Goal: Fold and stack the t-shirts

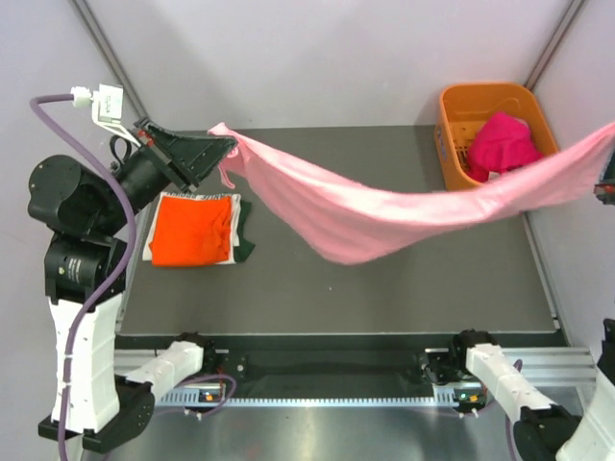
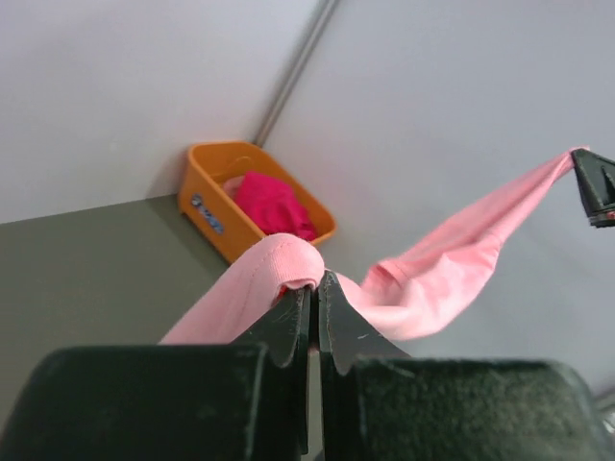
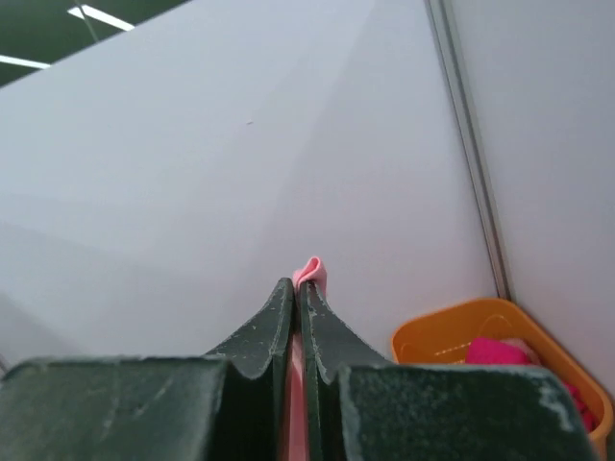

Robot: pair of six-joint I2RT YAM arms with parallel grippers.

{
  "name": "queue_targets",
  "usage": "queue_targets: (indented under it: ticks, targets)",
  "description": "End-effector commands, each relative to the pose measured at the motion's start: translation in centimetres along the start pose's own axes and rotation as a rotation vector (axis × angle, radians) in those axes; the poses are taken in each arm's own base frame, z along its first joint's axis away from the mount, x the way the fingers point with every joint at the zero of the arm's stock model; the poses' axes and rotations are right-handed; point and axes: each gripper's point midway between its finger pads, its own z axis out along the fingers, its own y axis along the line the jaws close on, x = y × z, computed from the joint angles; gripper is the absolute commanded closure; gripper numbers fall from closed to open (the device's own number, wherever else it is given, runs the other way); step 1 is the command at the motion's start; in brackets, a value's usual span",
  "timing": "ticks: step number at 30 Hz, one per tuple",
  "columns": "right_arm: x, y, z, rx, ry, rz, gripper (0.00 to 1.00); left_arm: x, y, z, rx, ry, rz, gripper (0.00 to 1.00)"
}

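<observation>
The left claw [image 2: 314,290] is closed on one end of the light pink t-shirt [image 1: 384,206], with a fold of cloth bulging above the fingertips in the left wrist view. The right claw [image 3: 296,286] is closed on the other end; a small pink tab shows above its tips. In the top view the garment hangs in the air between the two claws, from upper left to the right edge of the frame. Its middle sags above the surface [image 1: 336,298]; whether it touches cannot be told.

At the left of the surface lies a flat stack with a folded orange t-shirt [image 1: 192,229] on top. A white t-shirt [image 1: 197,196] shows beneath it, and a dark green t-shirt [image 1: 246,235] at its right side. The orange basket [image 1: 450,134] stands at upper right and contains a crumpled magenta t-shirt [image 1: 502,144].
</observation>
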Motion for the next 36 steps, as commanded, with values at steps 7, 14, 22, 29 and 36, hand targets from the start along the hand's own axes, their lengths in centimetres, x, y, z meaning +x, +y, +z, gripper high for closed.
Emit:
queue_targets:
  ticks: [7,14,22,29,36]
  targets:
    - [10.7,2.4,6.1,-0.122,0.292,0.009,1.00,2.9,-1.5,-1.0,0.164,-0.007,-0.180,1.00]
    - [30.5,3.9,9.8,-0.245,0.744,0.126,1.00,15.8,11.7,-0.2,-0.167,0.169,-0.305,1.00]
    - [48.7,10.0,13.7,-0.306,1.024,0.110,1.00,21.4,23.1,-2.0,-0.586,0.220,-0.187,1.00]
    - [53.7,14.1,13.5,-0.359,1.118,0.096,0.08,22.4,24.9,-2.3,-0.636,0.226,-0.165,1.00]
    - [52.7,4.9,3.1,-0.168,1.207,-0.071,0.12,22.9,25.3,-3.7,-0.676,0.223,-0.150,1.00]
